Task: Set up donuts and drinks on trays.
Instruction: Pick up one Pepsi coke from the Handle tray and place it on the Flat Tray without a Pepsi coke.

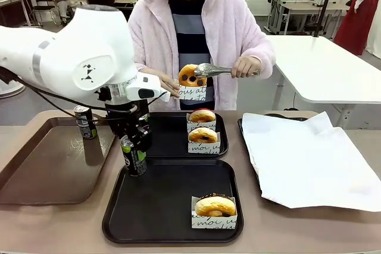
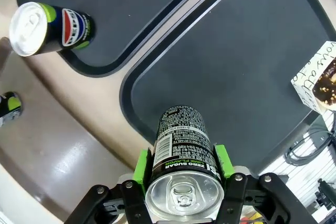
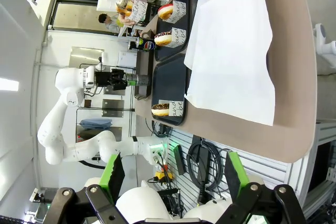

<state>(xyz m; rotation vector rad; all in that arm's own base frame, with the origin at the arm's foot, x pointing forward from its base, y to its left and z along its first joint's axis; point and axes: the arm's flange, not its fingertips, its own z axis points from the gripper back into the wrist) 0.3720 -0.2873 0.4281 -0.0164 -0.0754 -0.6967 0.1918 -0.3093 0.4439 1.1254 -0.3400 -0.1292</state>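
Near tray (image 1: pixel 161 218): one sleeved donut (image 1: pixel 215 206) at its near right corner. Left gripper (image 1: pixel 134 147) is clamped on a Pepsi can (image 1: pixel 133 156) (upright, green pads on both sides) at that tray's far left corner. Far tray (image 1: pixel 168 141) carries two more donuts (image 1: pixel 202 126). Brown tray (image 1: pixel 47 165) to the left holds another can (image 1: pixel 86 122); white paper sheet (image 1: pixel 309 159) lies right. Tan table (image 1: pixel 250 236). Far side: person's hand (image 1: pixel 246 66) with tongs (image 1: pixel 214 69) grips a donut. Right gripper (image 3: pixel 173 177) is spread wide, holding nothing.

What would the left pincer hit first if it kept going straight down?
The left pincer holds a can; that can's base would likely meet the near tray first, near its corner.
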